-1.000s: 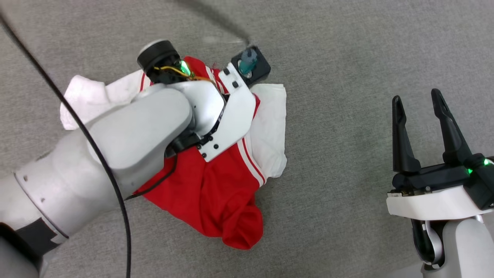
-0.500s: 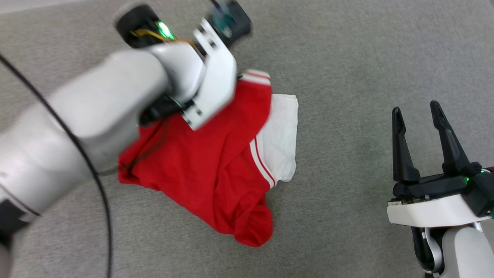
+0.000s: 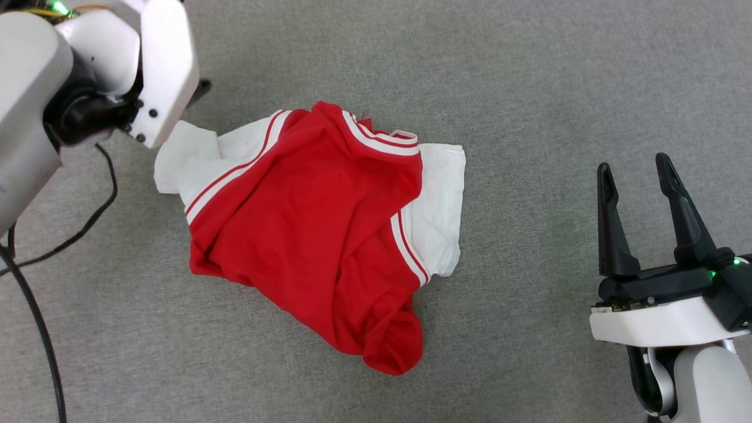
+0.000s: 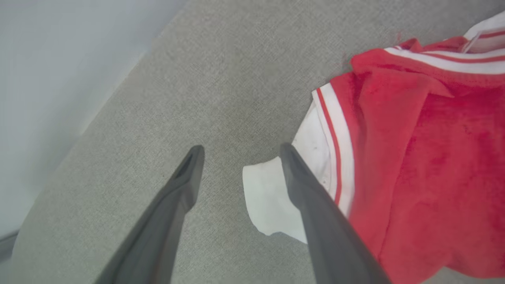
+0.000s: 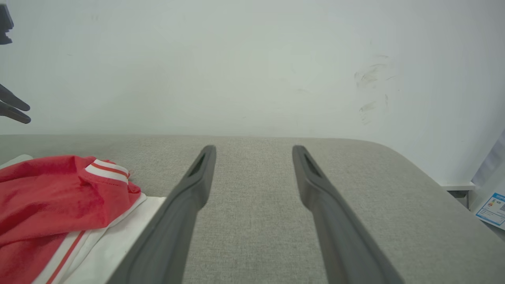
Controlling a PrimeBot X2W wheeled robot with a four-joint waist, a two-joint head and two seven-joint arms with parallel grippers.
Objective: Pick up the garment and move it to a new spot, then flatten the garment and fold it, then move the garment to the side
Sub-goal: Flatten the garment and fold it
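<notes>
Left end effector (image 4: pixel 241 152) and right end effector (image 3: pixel 634 157) both spread wide.

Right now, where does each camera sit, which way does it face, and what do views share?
Head: high, facing down at the T-shirt on grey fabric; left forearm, right gripper show.
Left wrist: facing down past the left gripper at a white sleeve.
Right wrist: low, facing a wall between its own fingers.
Shared: the T-shirt.

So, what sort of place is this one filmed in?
Probably an indoor test room: a grey cloth-covered surface against a plain scuffed white wall, a loose black cable, and a crumpled red T-shirt.
</notes>
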